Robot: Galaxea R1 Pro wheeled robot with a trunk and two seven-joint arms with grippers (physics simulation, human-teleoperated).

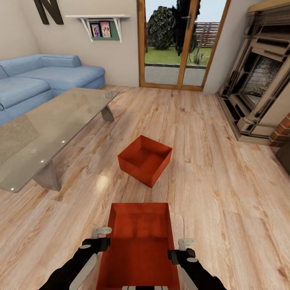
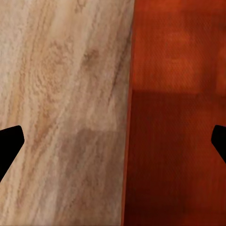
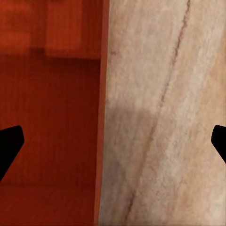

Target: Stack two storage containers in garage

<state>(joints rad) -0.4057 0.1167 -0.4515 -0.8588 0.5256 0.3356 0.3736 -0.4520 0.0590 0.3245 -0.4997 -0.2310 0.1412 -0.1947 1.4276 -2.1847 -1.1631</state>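
— Orange-red plastic sits right under us: the near storage container [image 1: 139, 245] is on the wood plank floor [image 1: 225, 193] between our two arms, open top up. Where do our grippers stand?

— We have the left gripper [image 1: 99, 238] at its left wall and the right gripper [image 1: 182, 249] at its right wall. Both wrist views look straight down a rim [image 2: 129, 141], with one dark fingertip [image 2: 9, 146] over bare floor and the other over the bin's inside. So both pincers are spread wide, straddling the walls [image 3: 101, 141], and gripping nothing yet.

— And the other bin?

— The second storage container [image 1: 145, 160] rests further out on the planks, turned at an angle, well apart from the near one, beside the glass coffee table [image 1: 48, 133]. Beyond that we see the blue sofa [image 1: 44, 76], the fireplace [image 1: 262, 80] to the right and the glass patio door [image 1: 181, 44] at the back. We are in the living room, so the garage work is all ahead.

— What could go wrong?

— We judge the walls thin and tapered. If we close unevenly, or one side clamps before the other, the bin could skid sideways or tilt on lifting. A pinch too near the rim could slip off.
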